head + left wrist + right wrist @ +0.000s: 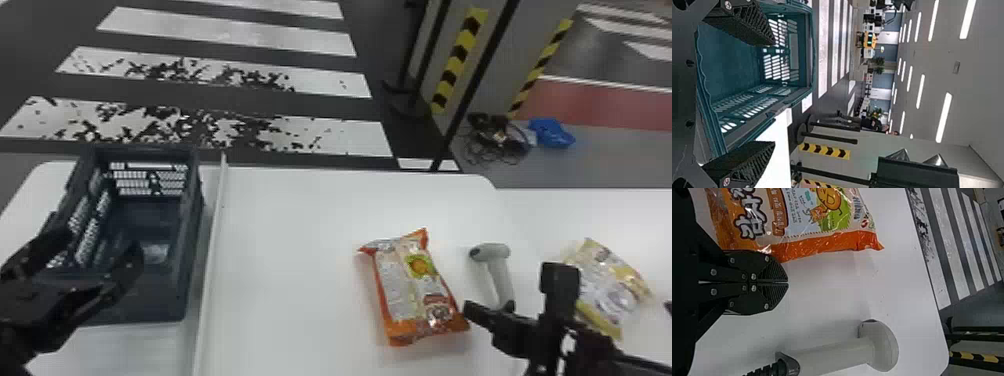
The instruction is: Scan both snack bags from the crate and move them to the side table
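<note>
Over the near part of the dark crate point(187, 280), my left gripper point(101, 243) is open. In the left wrist view, the crate point(730, 62) lies beyond the spread left gripper point(774, 92). An orange snack bag point(412, 290) lies flat on the white table, with the handheld scanner point(495, 252) to its right. My right gripper point(474, 311) is by the bag's near right corner. In the right wrist view, the right gripper point(788, 282) is shut between the bag point(817, 243) and the scanner point(840, 352). A yellow snack bag point(610, 287) lies on the side table, partly behind the right arm.
A thin raised white divider point(212, 250) runs along the table point(295, 250) beside the crate. The side table point(540, 210) adjoins at the right. Beyond the tables stand dark posts point(467, 95) and a striped-tape wall; cables and a blue item point(550, 134) lie on the floor.
</note>
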### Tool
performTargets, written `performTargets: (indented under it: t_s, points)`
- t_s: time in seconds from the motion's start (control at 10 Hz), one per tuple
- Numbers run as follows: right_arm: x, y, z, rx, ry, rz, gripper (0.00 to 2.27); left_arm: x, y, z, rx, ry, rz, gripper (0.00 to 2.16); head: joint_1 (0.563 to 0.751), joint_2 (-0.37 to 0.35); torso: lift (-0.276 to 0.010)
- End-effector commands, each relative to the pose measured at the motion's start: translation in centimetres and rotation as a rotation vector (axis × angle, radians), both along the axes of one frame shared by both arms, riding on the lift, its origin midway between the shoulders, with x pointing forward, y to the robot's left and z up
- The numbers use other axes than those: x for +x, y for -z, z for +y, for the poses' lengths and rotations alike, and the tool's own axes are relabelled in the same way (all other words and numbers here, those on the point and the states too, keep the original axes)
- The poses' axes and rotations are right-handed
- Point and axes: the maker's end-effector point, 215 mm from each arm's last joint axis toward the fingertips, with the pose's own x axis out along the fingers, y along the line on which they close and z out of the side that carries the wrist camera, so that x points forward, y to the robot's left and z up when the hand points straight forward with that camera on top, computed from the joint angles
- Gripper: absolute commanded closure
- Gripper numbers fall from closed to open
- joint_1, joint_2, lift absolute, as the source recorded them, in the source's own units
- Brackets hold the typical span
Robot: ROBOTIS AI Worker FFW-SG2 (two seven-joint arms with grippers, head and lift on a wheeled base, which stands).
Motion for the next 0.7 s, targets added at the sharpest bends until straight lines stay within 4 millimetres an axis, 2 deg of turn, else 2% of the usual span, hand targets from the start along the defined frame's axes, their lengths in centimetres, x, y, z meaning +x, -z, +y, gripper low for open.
performTargets:
  t_s: [0.0,0.6]
  points:
    - [-0.34,-0.13,0.14,0.001,-0.002,0.008,2.11,-0.02,-0.01,0.00,0.001,0.001,0.000,0.10,0.695,-0.208,-0.099]
    - [-1.13,0.12,0.64,0.008,-0.002,0.028,2.11,0.00,-0.03,-0.18,0.000,0.003,-0.001,0.10,0.695,-0.204,-0.099]
